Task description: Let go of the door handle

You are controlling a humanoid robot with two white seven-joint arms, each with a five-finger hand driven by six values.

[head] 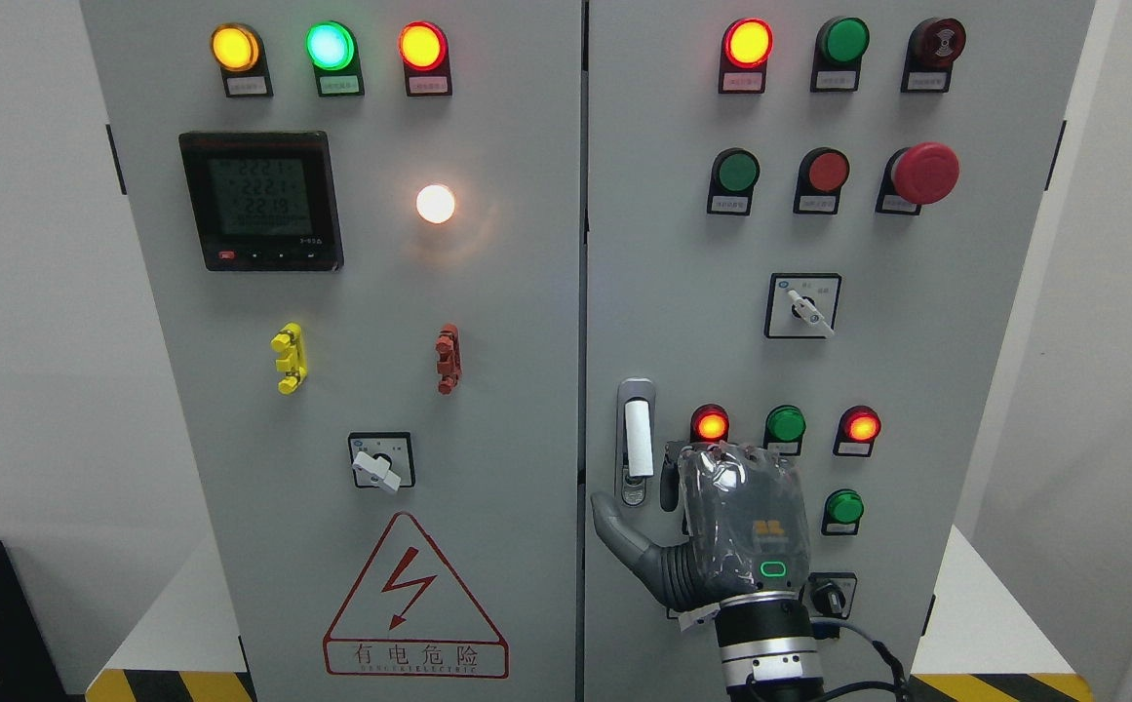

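Observation:
The door handle (637, 441) is a silver upright lever with a white grip and a keyhole at its foot, on the left edge of the grey cabinet's right door (683, 292). My right hand (661, 509) comes up from the bottom edge, its back toward the camera, just right of and below the handle. Its thumb (614, 526) is spread out to the left under the handle, and a dark finger (668, 478) stands beside it. Nothing is held, and the hand is apart from the grip. The other fingers are hidden behind the back of the hand. The left arm does not show.
Lit red lamps (711, 425) and green buttons (785, 425) sit right above the hand, and a rotary switch (834, 595) is beside the wrist. The left door (380, 292) carries a meter (261, 200), another switch (380, 466) and a warning triangle (414, 604). Both doors look closed.

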